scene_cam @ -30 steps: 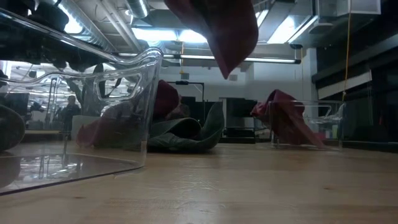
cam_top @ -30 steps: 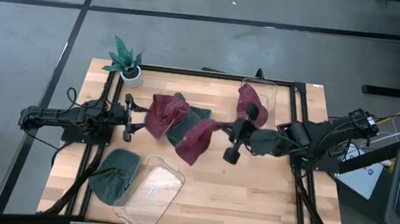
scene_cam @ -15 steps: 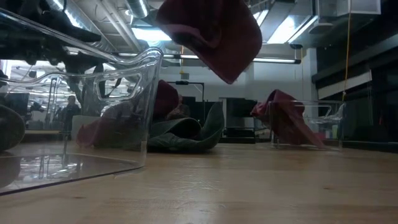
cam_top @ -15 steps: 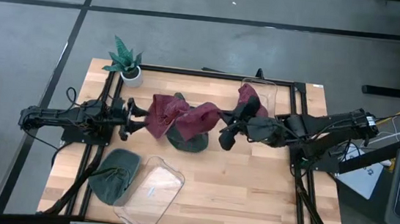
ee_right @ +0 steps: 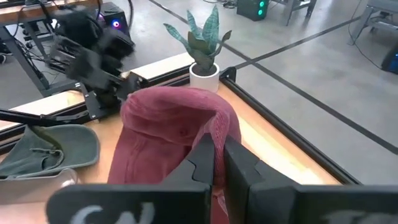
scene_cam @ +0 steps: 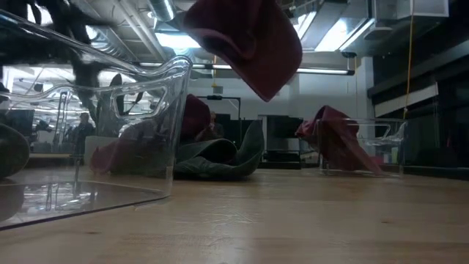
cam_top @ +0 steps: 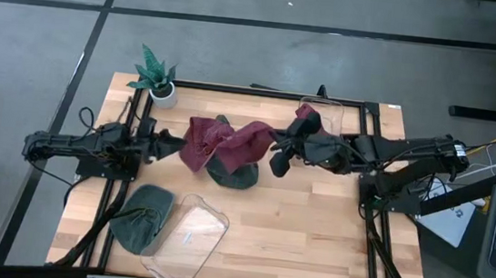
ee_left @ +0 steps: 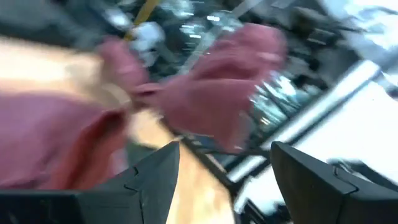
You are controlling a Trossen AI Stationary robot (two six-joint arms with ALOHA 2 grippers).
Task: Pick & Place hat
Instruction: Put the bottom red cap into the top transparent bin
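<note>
Maroon hat limp, crumpled, hanging from right gripper.

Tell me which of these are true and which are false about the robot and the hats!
1. The right gripper is pinching a red hat. True.
2. The red hat it carries is lying on the table. False: it hangs in the air, above the green hat in the middle.
3. The left gripper is holding a hat. False: it is open and holds nothing.
4. A potted plant stands at a corner of the table. True.
5. Another red hat sits in a clear bin. True.
</note>
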